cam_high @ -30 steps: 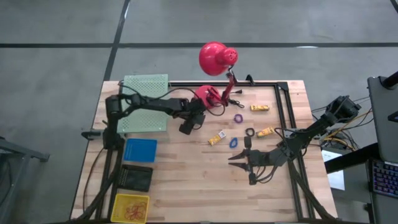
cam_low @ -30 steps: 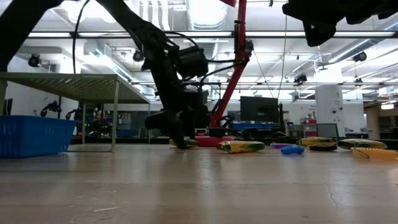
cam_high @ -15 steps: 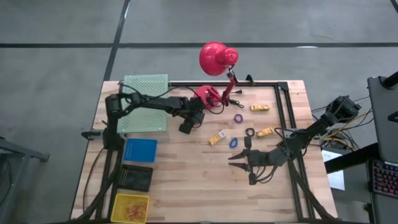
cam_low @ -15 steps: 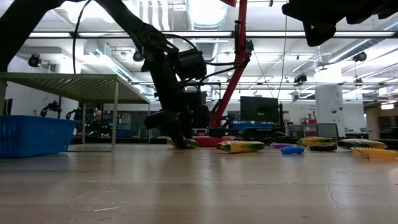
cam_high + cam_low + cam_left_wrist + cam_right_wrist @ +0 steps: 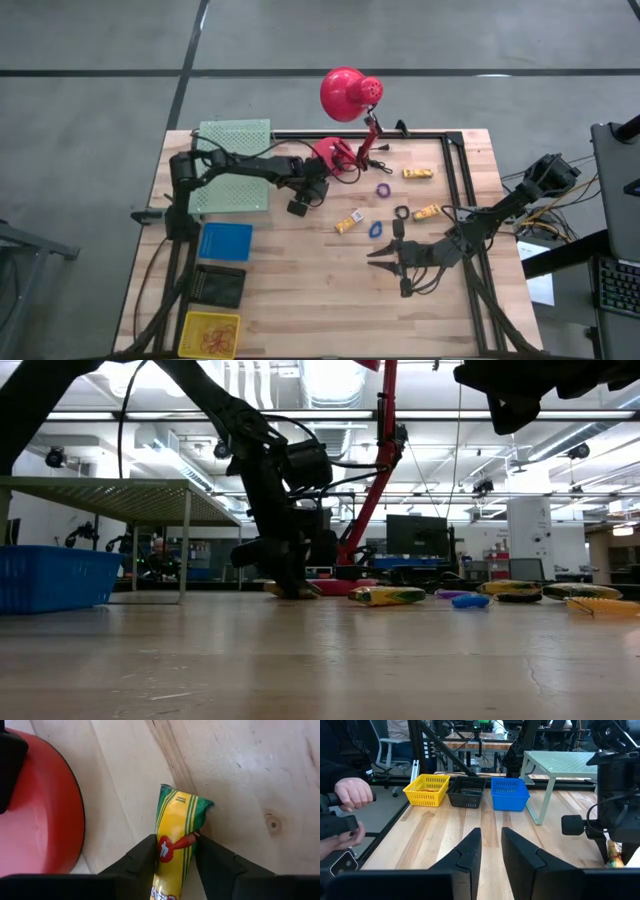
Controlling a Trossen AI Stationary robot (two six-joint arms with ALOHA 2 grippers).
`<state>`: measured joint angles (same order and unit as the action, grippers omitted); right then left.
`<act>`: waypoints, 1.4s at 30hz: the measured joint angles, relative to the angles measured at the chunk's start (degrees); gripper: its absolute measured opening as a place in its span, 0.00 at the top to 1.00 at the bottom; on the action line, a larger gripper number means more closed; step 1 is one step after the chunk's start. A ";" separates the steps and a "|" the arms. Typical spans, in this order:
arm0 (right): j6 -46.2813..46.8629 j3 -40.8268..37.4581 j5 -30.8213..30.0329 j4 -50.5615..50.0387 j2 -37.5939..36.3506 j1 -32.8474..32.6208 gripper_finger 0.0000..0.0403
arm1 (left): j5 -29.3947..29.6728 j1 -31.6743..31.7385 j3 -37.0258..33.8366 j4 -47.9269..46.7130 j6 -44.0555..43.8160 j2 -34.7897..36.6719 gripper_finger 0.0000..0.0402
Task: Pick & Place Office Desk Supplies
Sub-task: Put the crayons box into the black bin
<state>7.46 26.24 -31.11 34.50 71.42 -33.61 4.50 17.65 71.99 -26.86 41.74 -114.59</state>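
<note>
I am pressing my left gripper (image 5: 175, 857) down onto the table (image 5: 300, 290) just beside the red lamp base (image 5: 42, 810), my fingers (image 5: 137, 862) clamping on either side of a yellow crayon packet (image 5: 177, 835) (green stripes at its end) that is lying flat on the wood. My right gripper (image 5: 491, 850) is hovering over the table's right half, fingers slightly apart and holding nothing, near the blue ring (image 5: 376, 228) and black ring (image 5: 401, 212).
</note>
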 joint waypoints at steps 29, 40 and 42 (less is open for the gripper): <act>0.00 0.00 0.02 -0.96 0.00 -0.02 0.83 | 4.00 -21.62 -0.02 -10.89 -14.06 17.46 0.67; 0.00 0.00 0.00 -1.29 0.00 -0.02 0.80 | 13.83 -34.62 0.04 -19.12 -25.13 21.11 0.67; 0.00 0.00 0.01 -1.27 0.00 -0.01 0.80 | 14.93 -36.34 0.06 -19.44 -27.53 21.11 0.67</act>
<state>7.46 26.24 -31.11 33.23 71.42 -33.62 19.43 -18.69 72.05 -46.29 14.21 -93.47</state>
